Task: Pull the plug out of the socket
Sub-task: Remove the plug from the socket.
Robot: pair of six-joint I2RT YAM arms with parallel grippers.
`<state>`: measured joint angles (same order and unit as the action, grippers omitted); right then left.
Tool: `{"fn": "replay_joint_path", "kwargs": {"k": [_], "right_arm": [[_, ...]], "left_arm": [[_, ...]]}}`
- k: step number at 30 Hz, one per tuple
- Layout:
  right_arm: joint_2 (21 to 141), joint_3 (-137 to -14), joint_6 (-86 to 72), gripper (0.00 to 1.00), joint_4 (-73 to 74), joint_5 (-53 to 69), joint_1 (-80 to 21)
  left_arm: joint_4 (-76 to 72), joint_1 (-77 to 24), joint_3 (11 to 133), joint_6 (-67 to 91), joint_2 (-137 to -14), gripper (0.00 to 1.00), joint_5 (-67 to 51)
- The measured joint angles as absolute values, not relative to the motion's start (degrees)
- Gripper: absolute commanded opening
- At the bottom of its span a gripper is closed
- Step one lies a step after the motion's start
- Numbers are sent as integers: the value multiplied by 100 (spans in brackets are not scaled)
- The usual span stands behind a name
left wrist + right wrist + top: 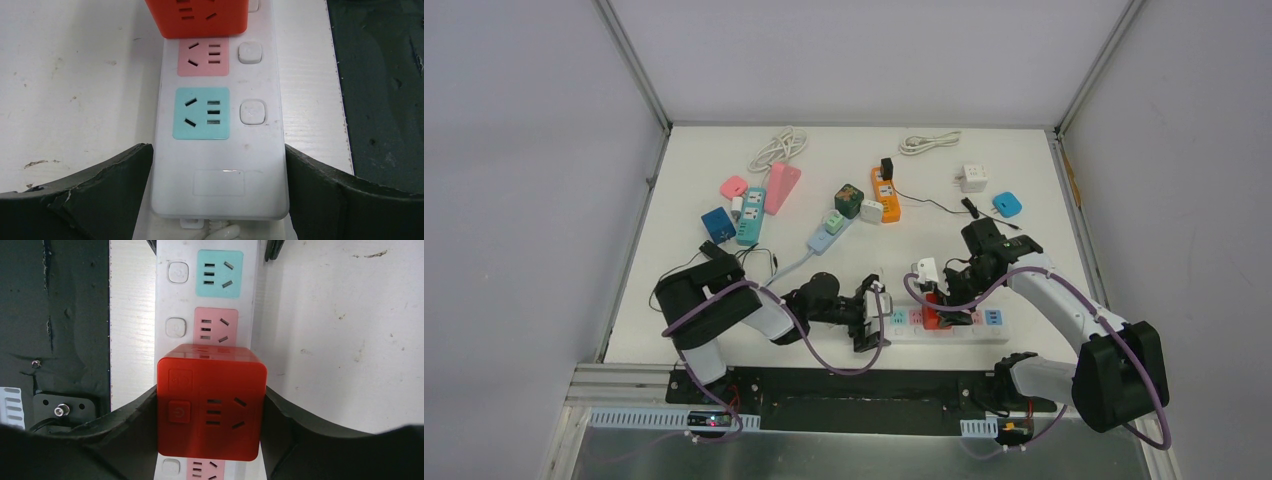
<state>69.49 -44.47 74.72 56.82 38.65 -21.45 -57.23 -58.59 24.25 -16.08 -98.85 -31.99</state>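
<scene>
A white socket strip (984,322) with coloured outlets lies along the table's near edge. A red cube plug (934,316) is seated in it. My right gripper (944,295) comes down from above and is shut on the red cube plug (210,410), one finger pressed on each side. My left gripper (871,318) is at the strip's left end. In the left wrist view its fingers (115,185) stand wide apart on either side of the socket strip (220,165), close against it. The plug's edge (197,17) shows further along the strip.
Further back lie a teal strip (750,215), a pink strip (781,187), an orange strip (885,193), a light-blue strip (824,238), a blue cube (717,224), a green cube (848,200), a white cube (973,178) and coiled white cables (929,142). A dark base plate (824,385) borders the near edge.
</scene>
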Motion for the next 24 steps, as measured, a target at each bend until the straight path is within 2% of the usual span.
{"fn": "replay_joint_path", "kwargs": {"k": [4,7,10,14,17,24], "right_arm": [[6949,-4447,7472,0,5680,3865,-2145],[6949,-4447,7474,0,5680,3863,-2143],[6949,-4447,7465,0,5662,3854,-2128],[6949,-4447,7373,0,5592,3778,-2117],[6938,-4442,7387,0,5561,3706,-2106],[6858,-4421,7367,0,5527,3498,-2283]], "left_arm": [[-5878,-5859,2425,-1597,-10038,95,-3190],[-6018,-5859,2425,-1566,-10125,84,-3188],[-6154,-5859,2427,-1483,-10221,64,-3190],[-6213,-5859,2539,-1358,-10359,17,-3197],[-6337,-5857,2602,-1295,-10484,1,-3190],[-6525,-5852,2591,-1286,-10578,0,-3159]]}}
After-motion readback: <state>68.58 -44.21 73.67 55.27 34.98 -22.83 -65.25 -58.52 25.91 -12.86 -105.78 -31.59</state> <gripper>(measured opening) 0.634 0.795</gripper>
